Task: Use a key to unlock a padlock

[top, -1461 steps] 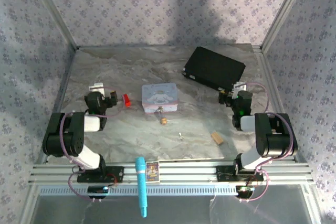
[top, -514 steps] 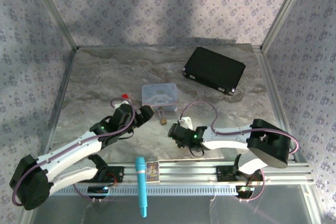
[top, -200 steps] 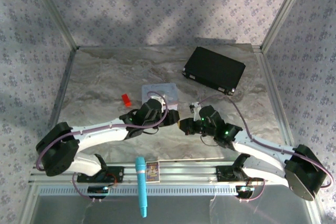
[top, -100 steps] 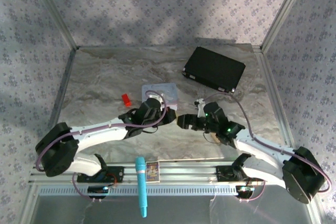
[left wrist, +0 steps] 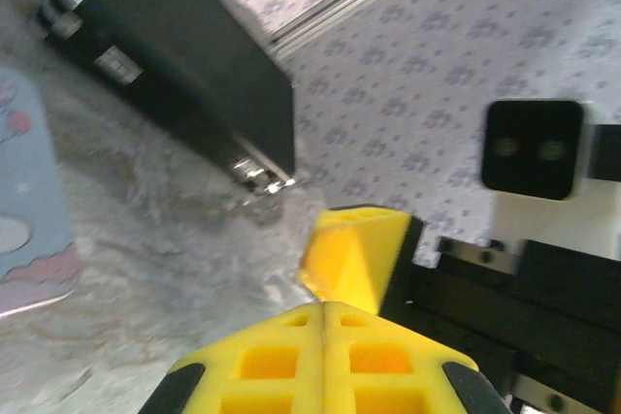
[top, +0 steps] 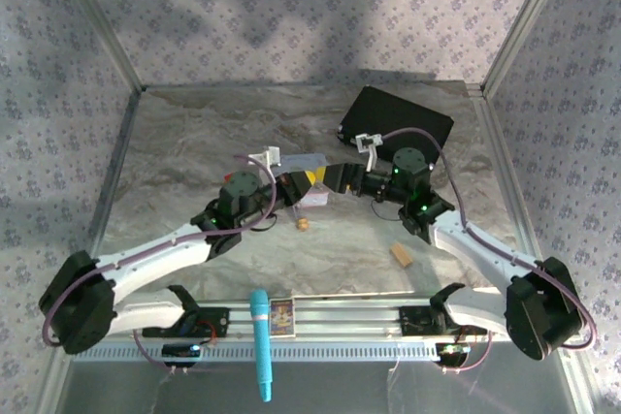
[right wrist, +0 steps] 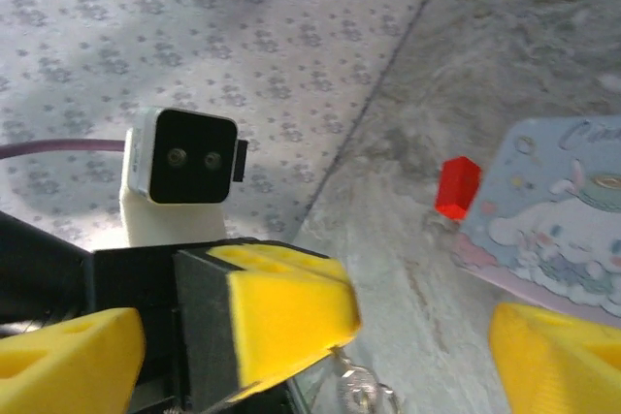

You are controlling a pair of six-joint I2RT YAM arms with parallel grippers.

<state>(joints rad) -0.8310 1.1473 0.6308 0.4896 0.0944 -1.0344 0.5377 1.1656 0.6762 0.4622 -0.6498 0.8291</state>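
Free table (top: pixel 213 123) left of black case (top: pixel 398 128)

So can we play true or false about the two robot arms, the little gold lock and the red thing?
1. The right gripper has its jaws wide open. True.
2. The padlock is inside the black box. False: it lies on the table, on the near side of the blue tin, with no jaws on it.
3. The left gripper has its jaws shut on the key. True: the small silvery piece hangs below them.
4. The red piece sits on top of the blue tin. False: it is on the table beside the tin.
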